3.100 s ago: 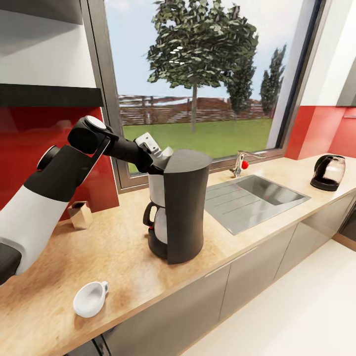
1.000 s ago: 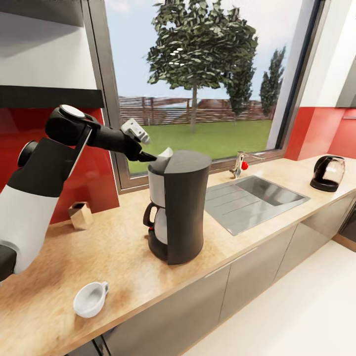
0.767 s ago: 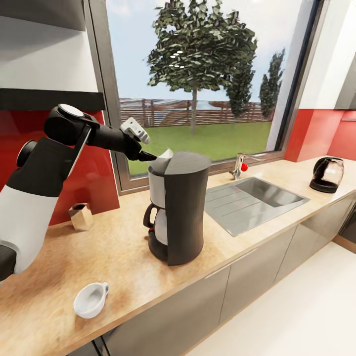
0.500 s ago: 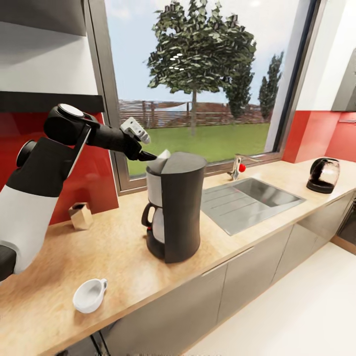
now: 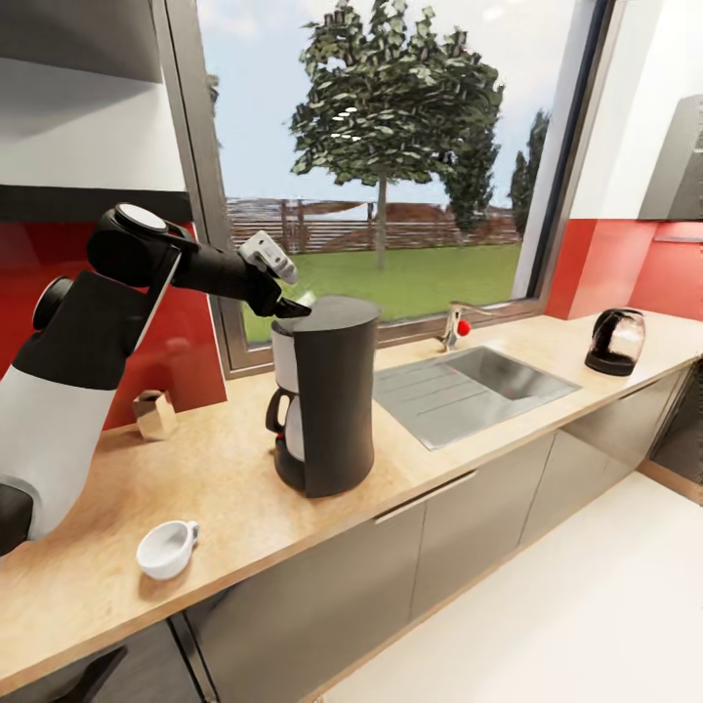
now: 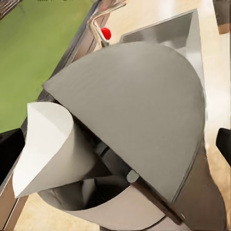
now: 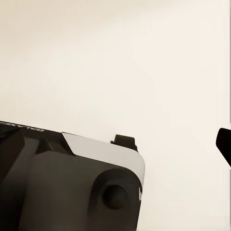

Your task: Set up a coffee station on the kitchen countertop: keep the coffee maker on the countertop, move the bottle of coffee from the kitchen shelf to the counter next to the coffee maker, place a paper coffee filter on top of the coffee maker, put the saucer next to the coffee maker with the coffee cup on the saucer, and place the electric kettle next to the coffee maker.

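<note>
- kitchen countertop (image 5: 234, 469): long wood-grain top with dark grey fronts below. The whole head view has slid and pulled back vs the earlier frames, which is camera motion; the things on the top have not shifted relative to each other.
- sink (image 5: 469, 383): steel, inset in the right half of the countertop, with the tap (image 5: 452, 327) at its back edge by the window.
- left arm (image 5: 107, 332): reaches from the left over the countertop, same pose as 0.5 s ago; 3.1 s ago it sat lower and closer in on the machine.
- coffee maker (image 5: 327, 395): upright mid-countertop, left of the sink, carafe handle facing left.
- paper coffee filter (image 6: 48, 144): white cone lying in the open top of the coffee maker, beside the half-lid; in the head view only a sliver shows past the lid.
- electric kettle (image 5: 615, 342): far right end of the countertop, well apart from the coffee maker.
- left gripper (image 5: 290, 309): just above the back-left rim of the machine. Fingers look spread, with dark tips at both edges of the left wrist view, and not touching the filter; hard to confirm from the head view.
- coffee cup (image 5: 164, 549): near the front edge, left end, upright, handle to the right, sitting directly on the countertop.
- small wooden block (image 5: 152, 414): at the back edge, against the red splashback.
- right gripper: one dark fingertip (image 7: 224, 144) over a plain cream surface in the right wrist view; can't tell its state.
</note>
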Tool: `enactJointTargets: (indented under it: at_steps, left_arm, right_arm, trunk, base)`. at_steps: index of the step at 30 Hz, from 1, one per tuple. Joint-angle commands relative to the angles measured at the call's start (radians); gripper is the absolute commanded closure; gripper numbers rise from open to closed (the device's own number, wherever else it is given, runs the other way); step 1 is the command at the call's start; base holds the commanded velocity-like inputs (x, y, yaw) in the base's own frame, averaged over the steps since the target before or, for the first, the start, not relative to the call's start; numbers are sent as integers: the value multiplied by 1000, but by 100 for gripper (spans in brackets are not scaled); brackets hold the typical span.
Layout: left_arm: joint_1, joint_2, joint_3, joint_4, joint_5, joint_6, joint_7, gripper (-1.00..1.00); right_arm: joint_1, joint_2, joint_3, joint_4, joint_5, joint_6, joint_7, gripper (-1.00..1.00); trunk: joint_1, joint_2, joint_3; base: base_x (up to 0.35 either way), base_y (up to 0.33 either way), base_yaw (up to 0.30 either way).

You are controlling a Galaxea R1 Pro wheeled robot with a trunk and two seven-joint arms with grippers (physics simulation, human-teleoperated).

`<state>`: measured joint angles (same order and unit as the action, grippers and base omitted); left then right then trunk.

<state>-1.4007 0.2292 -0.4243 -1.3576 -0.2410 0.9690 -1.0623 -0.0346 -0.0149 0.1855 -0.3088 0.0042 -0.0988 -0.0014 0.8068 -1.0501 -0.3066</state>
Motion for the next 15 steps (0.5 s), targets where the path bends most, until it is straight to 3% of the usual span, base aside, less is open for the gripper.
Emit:
enactJointTargets:
  at_steps: [1,6,15]
  left_arm:
    - [-1,-1,-1,-4,-11,5,-10,-100]
    - [-1,-15,-2,-19,-11,5,-10,-100]
    - [-1,-108,-1,-23,-11,6,-9,-100]
  right_arm:
    - [-1,0,3,1,0,-3,0,-100]
    - [-1,0,3,1,0,-3,0,-100]
    - [-1,0,4,1,0,-3,0,-100]
  trunk:
    - [0,-1,-1]
    - [0,-1,-1]
    - [0,-1,-1]
  base:
    - [-220,-191,0]
    - [-158,-143,0]
    - [-18,-16,0]
